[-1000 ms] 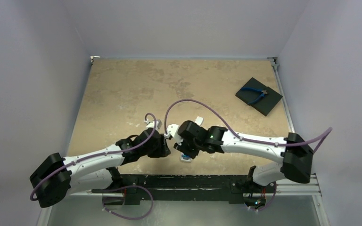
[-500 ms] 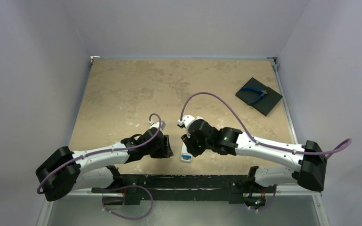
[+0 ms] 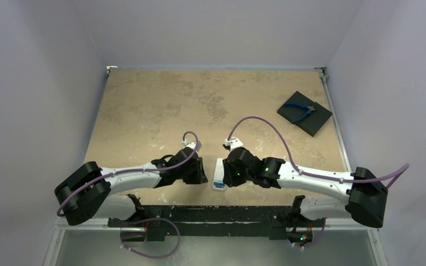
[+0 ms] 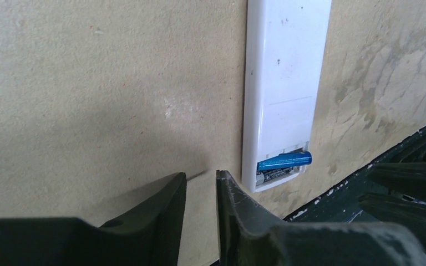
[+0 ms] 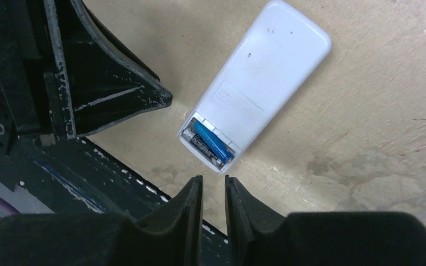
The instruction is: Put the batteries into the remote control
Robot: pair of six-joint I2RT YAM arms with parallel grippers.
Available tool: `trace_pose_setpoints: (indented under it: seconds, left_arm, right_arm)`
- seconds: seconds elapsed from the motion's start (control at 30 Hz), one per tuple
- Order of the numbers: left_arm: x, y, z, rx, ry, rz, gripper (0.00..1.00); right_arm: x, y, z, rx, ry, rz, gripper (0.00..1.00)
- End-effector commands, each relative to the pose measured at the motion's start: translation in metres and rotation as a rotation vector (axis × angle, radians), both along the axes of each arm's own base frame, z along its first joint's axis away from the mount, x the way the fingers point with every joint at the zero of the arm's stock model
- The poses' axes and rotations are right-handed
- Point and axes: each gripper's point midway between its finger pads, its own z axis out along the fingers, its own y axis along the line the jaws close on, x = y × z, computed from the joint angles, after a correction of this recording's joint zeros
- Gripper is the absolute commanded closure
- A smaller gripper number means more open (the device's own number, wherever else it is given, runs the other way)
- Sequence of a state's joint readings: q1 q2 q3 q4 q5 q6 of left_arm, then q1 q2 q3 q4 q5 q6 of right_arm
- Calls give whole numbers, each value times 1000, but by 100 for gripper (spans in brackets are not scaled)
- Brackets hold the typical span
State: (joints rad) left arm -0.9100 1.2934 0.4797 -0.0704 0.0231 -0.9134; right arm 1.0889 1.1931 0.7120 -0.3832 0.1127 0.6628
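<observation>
Remote [image 4: 285, 66]: white, back up, batteries [image 4: 284, 160] showing at one end; long axis near-far, battery end nearward. Left gripper [image 4: 201, 183], right gripper [image 5: 213, 185]: narrow, empty.

Robot lab: bare walls [image 3: 39, 83], tabletop [image 3: 144, 105], mounting rail [image 3: 211, 213].

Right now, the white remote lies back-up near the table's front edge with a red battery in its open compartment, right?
Not red: that battery is blue, as the right wrist view shows. The rest about the remote holds.
</observation>
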Motion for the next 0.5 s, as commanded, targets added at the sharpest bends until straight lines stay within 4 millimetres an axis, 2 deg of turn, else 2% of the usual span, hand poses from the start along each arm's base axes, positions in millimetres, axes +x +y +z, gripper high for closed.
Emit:
trace_pose_setpoints:
  seconds: [0.0, 0.1, 0.23, 0.47]
  left_arm:
    - [7, -17, 8, -46, -15, -31, 77]
    - [6, -19, 5, -41, -5, -40, 82]
    - [4, -18, 2, -35, 9, -44, 84]
    - [4, -27, 2, -77, 11, -57, 88]
  right_arm:
    - [5, 14, 0, 99, 32, -91, 73]
    - [7, 13, -4, 112, 36, -132, 74]
    - [11, 9, -9, 113, 36, -188, 70]
    - [12, 6, -17, 107, 51, -229, 70]
